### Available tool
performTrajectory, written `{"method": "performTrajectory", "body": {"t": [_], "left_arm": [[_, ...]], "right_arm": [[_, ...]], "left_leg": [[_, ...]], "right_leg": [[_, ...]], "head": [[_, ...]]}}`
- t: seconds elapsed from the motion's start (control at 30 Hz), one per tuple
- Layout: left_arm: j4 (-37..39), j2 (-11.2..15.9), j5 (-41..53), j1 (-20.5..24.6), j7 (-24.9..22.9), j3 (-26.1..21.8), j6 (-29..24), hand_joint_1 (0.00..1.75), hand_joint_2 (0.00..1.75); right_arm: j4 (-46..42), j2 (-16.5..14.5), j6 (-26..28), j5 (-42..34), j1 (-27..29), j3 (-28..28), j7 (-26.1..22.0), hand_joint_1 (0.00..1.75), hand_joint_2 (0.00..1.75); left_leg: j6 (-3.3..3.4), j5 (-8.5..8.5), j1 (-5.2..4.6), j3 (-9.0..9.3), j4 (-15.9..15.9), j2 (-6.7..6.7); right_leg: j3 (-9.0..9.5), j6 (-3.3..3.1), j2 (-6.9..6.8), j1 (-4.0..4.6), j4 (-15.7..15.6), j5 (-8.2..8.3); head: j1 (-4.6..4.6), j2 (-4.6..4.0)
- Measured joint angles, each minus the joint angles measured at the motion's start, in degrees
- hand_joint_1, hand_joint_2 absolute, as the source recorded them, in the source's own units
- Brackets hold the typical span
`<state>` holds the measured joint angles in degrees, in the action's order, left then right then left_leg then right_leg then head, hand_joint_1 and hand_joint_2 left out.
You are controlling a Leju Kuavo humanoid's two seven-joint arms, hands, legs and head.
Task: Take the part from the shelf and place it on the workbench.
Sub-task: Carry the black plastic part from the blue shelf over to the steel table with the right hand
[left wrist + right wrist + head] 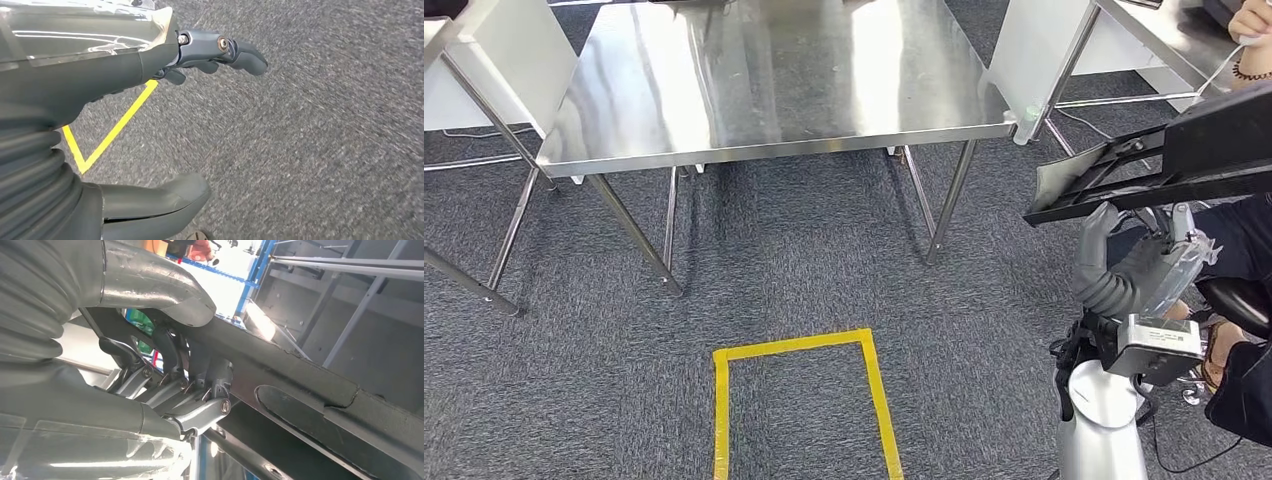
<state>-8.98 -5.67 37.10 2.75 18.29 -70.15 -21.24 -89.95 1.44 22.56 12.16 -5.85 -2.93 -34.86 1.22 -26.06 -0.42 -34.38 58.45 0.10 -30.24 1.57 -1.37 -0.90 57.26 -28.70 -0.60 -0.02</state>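
The part (1164, 160) is a long flat black frame piece. My right hand (1124, 260) grips it from below at the right side of the head view. Up close, the thumb and grey fingers (170, 355) clamp around the black part (310, 405). The steel workbench (764, 80) stands ahead across the top of the head view, its top bare and shiny. My left hand (210, 55) hangs over the grey carpet with fingers (245, 55) loosely extended and nothing in it.
A yellow tape rectangle (799, 400) marks the carpet in front of the bench. White panels (514, 50) stand at both sides of the bench. A person's hand (1254, 30) and dark clothing (1244, 380) are at the far right.
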Motion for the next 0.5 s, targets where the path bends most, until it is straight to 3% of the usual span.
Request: {"method": "performTrajectory", "body": {"t": [0.03, 0.13, 0.2, 0.27, 0.33, 0.37, 0.47, 0.5], "left_arm": [[-0.11, -0.12, -0.01, 0.15, 0.07, -0.07, 0.01, 0.00, 1.75], [-0.55, -0.40, -0.05, 0.41, 0.48, -0.38, 0.28, 0.00, 1.75], [-0.85, -0.53, -0.07, 0.56, 0.75, -0.47, 0.83, 0.00, 1.75], [-1.13, -0.66, -0.05, 0.75, 0.85, -0.49, 1.34, 0.00, 1.75], [-1.27, -0.86, -0.05, 0.81, 0.84, -0.49, 1.55, 0.00, 1.75], [-1.29, -0.98, -0.06, 0.78, 0.82, -0.50, 1.58, 0.00, 1.75], [-1.45, -1.03, -0.06, 0.68, 0.79, -0.52, 1.59, 0.00, 1.75], [-1.58, -0.95, -0.05, 0.69, 0.78, -0.54, 1.59, 0.00, 1.75]], "right_arm": [[0.09, -0.01, -0.08, 0.05, -0.19, 0.01, 0.02, 1.75, 1.75], [0.34, -0.03, -0.22, 0.14, -0.51, -0.01, 0.20, 1.75, 1.75], [0.35, 0.02, -0.24, 0.42, -0.68, -0.01, 0.43, 1.75, 1.75], [0.25, 0.14, -0.24, 0.88, -0.44, 0.00, 0.72, 1.75, 1.75], [0.20, 0.23, -0.24, 1.10, 0.08, -0.02, 0.91, 1.75, 1.75], [0.19, 0.25, -0.24, 1.13, 0.28, -0.02, 0.93, 1.75, 1.75], [0.21, 0.26, -0.24, 1.14, 0.63, -0.03, 0.96, 1.75, 1.75], [0.27, 0.25, -0.24, 1.15, 0.73, -0.03, 0.96, 1.75, 1.75]], "left_leg": [[0.37, -0.23, -0.02, 0.06, -0.28, -0.02], [2.03, -0.75, -0.01, 1.66, -2.54, -0.26], [2.81, -0.50, 0.28, 3.25, -3.64, -0.54], [3.03, -0.57, 0.63, 3.77, -3.87, -0.73], [2.43, -1.07, 1.04, 4.18, -3.83, -1.02], [1.89, -1.46, 1.41, 4.60, -3.78, -1.18], [-0.32, -3.52, 2.71, 6.16, -2.83, -1.55], [-1.06, -4.39, 2.85, 6.43, -2.33, -1.59]], "right_leg": [[0.33, 0.38, -0.06, -0.16, -0.06, 0.23], [0.78, 2.42, -0.12, -0.63, 0.90, 1.90], [-0.52, 2.21, 0.52, -0.75, 3.52, 0.64], [-4.32, 1.53, 1.20, -0.88, 9.72, -2.38], [-8.05, 2.12, 1.36, -1.23, 14.51, -3.89], [-8.45, 2.91, 1.35, -1.54, 14.02, -3.41], [-5.27, 5.98, 0.86, -2.90, 4.36, 1.29], [-4.40, 5.96, 0.57, -3.01, 2.37, 2.06]], "head": [[0.02, 0.00], [-0.09, 0.00], [-0.15, -0.02], [-0.17, -0.04], [-0.22, -0.04], [-0.23, -0.04], [-0.38, -0.04], [-0.49, -0.04]]}}
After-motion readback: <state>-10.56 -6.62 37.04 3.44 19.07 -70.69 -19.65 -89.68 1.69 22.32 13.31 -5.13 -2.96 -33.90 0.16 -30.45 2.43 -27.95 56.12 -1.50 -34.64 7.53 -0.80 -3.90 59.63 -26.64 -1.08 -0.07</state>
